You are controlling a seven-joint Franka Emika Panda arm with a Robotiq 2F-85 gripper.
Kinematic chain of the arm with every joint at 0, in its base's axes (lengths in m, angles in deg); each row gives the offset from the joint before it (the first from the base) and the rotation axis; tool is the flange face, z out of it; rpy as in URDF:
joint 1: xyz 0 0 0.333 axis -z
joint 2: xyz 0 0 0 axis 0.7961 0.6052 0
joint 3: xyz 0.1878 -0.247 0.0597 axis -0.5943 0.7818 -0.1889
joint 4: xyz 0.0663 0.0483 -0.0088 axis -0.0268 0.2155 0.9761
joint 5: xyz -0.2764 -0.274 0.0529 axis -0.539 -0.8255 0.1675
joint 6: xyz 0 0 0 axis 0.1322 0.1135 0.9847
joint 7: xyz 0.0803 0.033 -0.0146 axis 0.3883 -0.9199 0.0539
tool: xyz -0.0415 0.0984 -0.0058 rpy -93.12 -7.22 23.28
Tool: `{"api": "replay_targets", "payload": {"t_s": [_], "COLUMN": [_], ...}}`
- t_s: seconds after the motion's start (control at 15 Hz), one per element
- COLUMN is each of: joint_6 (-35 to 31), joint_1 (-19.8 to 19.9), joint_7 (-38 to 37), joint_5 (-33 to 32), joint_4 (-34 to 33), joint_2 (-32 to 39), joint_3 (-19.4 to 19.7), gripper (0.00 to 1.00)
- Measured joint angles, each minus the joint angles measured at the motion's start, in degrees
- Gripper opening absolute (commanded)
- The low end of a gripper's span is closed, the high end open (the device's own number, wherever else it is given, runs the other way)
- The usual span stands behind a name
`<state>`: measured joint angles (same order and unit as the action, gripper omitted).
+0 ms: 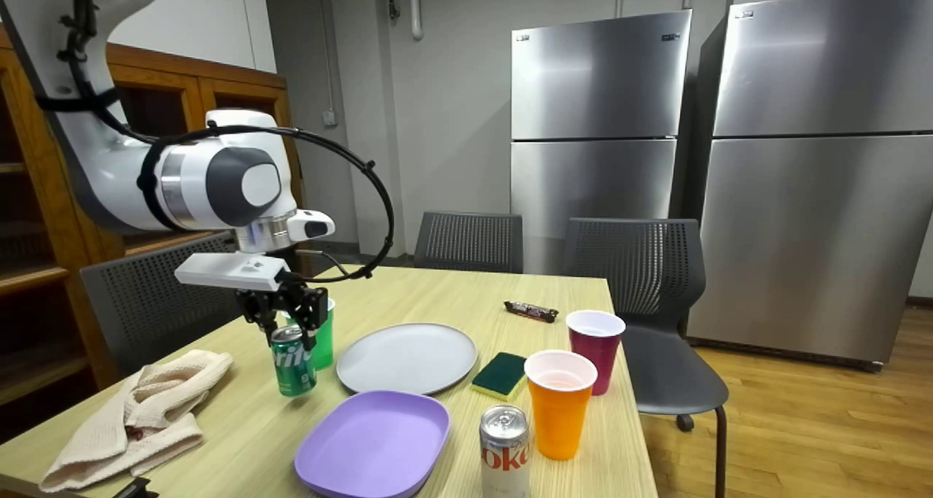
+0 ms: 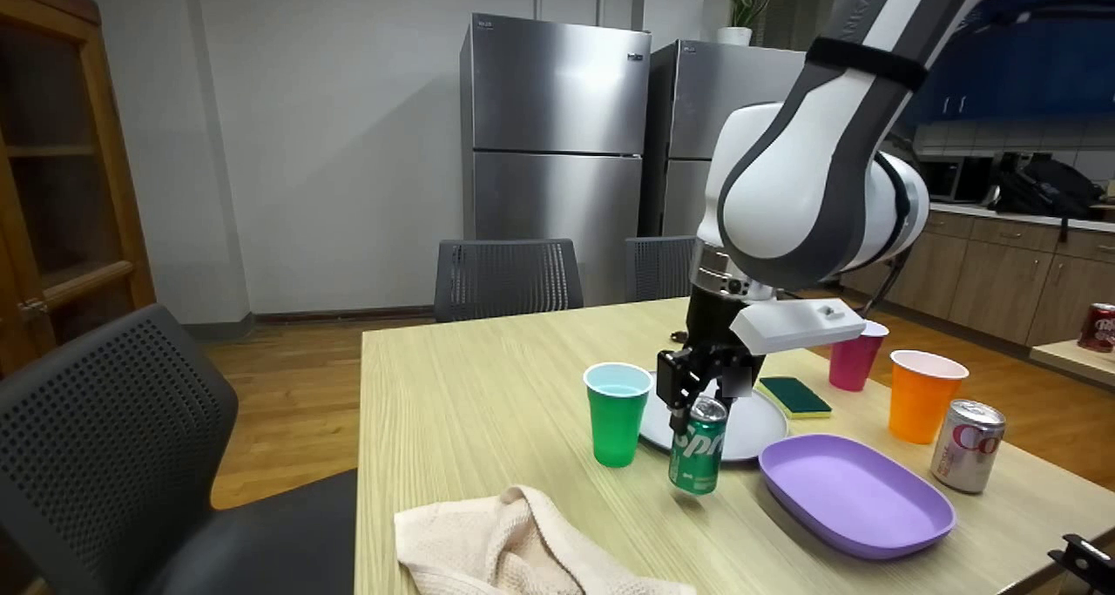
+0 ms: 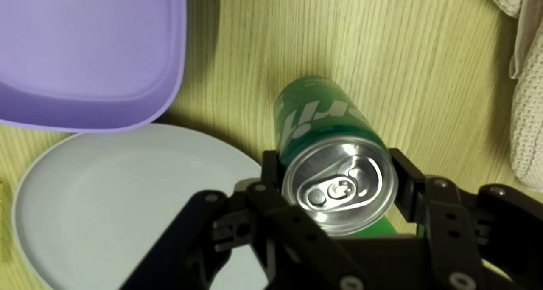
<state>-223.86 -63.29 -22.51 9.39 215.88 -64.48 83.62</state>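
Observation:
My gripper is shut on a green Sprite can, one finger on each side near its top. The can also shows in an exterior view, slightly tilted, with a small shadow under it; it seems just above the table. In the wrist view the can shows its silver lid between the black fingers. A green cup stands close beside the can; it is mostly hidden in the wrist view. A grey round plate and a purple square plate lie beside the can.
A beige cloth lies near the can. A sponge, orange cup, magenta cup, Coke can and wrapped bar are on the table. Chairs stand around it.

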Motion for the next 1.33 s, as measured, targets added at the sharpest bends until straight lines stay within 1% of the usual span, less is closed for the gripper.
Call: {"api": "replay_targets", "payload": {"t_s": [0.33, 0.8, 1.13, 1.33], "joint_6": [0.1, 0.1, 0.1, 0.4], "joint_1": [1.1, 5.1, 7.7, 9.1], "joint_7": [0.2, 0.8, 0.9, 0.9], "joint_5": [0.2, 0.7, 0.8, 0.6], "joint_4": [3.2, 9.1, 12.2, 12.3], "joint_2": [-5.3, -11.6, -13.9, -13.9], "joint_3": [-0.5, -0.5, 1.0, 2.2], "gripper": [0.38, 0.38, 0.38, 0.38]}}
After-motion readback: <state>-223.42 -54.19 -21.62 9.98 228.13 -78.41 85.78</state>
